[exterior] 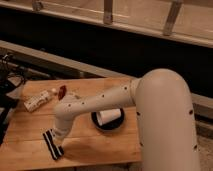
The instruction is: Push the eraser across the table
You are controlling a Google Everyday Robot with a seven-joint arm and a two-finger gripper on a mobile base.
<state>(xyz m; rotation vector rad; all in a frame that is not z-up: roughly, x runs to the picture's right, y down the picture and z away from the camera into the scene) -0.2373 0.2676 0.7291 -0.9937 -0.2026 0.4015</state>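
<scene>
The eraser (52,145), a small flat black block with pale stripes, lies near the front left of the wooden table (30,135). My white arm reaches down from the right, and my gripper (58,136) sits right at the eraser's right end, touching or just above it. The arm's wrist covers the gripper tips.
A black round dish (107,125) holding a white cylinder (110,116) sits in the table's middle, just right of my arm. A white box-like item (38,100) and a small red object (62,91) lie at the back left. The table's front edge runs close below the eraser.
</scene>
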